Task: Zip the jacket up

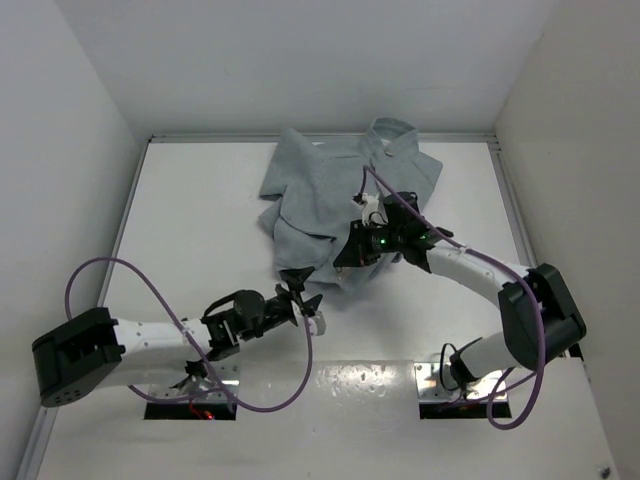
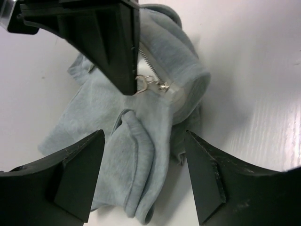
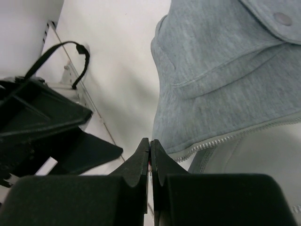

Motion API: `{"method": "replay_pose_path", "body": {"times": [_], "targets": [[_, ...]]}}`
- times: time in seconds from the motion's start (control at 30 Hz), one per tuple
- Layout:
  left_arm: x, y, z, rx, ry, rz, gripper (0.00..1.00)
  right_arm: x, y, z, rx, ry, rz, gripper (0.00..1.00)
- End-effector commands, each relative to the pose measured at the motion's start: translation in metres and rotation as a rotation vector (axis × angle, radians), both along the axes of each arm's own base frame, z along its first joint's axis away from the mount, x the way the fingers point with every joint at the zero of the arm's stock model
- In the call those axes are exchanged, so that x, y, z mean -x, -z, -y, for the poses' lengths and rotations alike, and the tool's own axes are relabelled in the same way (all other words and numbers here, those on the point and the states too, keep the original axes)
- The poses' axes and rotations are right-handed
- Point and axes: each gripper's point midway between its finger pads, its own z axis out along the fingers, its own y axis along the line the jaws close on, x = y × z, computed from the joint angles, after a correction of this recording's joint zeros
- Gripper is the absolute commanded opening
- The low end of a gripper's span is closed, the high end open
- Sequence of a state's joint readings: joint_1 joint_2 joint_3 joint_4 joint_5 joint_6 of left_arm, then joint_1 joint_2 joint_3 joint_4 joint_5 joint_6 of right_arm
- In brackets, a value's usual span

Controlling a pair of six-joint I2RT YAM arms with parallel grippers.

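Observation:
The light grey jacket (image 1: 330,185) lies crumpled at the back middle of the table, collar to the far right. My right gripper (image 1: 345,262) is at its near hem, shut on the metal zipper pull (image 2: 142,83). In its own view the fingertips are pressed together (image 3: 150,142) beside the zipper teeth (image 3: 225,138) and white lining (image 3: 263,160). A snap (image 3: 282,19) shows higher up. My left gripper (image 1: 303,288) is open, just in front of the hem. Its wide jaws (image 2: 145,135) straddle a folded edge of fabric (image 2: 136,155) without touching it.
The white table (image 1: 200,220) has a raised rim and white walls on three sides. Purple cables (image 1: 120,265) loop from both arms. Metal mounting plates (image 1: 440,385) sit at the near edge. The two grippers are very close to each other.

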State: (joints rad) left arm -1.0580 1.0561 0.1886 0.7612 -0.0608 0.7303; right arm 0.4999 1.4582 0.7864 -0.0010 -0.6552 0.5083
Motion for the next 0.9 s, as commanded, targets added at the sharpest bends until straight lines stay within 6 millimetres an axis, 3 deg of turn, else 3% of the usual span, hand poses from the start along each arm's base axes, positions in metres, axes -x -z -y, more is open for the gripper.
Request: {"method": "replay_pose_path", "body": {"times": [0.0,0.07,0.23,0.4,0.6,0.87], "targets": [[0.002,-0.018,0.014,0.110,0.009,0.002,0.74,-0.016,-0.016,-0.001,-0.060,0.055,-0.009,0.00],[0.000,-0.022,0.019,0.137,-0.001,0.006,0.72,-0.018,-0.018,0.001,-0.069,0.072,-0.018,0.00],[-0.015,-0.010,0.030,0.142,-0.048,-0.043,0.72,-0.021,-0.017,0.008,-0.067,0.097,-0.033,0.00],[-0.035,-0.015,0.036,0.180,-0.109,-0.030,0.72,-0.017,-0.014,0.012,-0.063,0.102,-0.046,0.00],[-0.040,-0.016,0.041,0.194,-0.109,-0.034,0.74,-0.017,-0.013,0.014,-0.067,0.105,-0.053,0.00],[-0.052,0.003,0.046,0.153,-0.132,-0.052,0.72,-0.016,-0.013,0.013,-0.075,0.115,-0.064,0.00]]}}
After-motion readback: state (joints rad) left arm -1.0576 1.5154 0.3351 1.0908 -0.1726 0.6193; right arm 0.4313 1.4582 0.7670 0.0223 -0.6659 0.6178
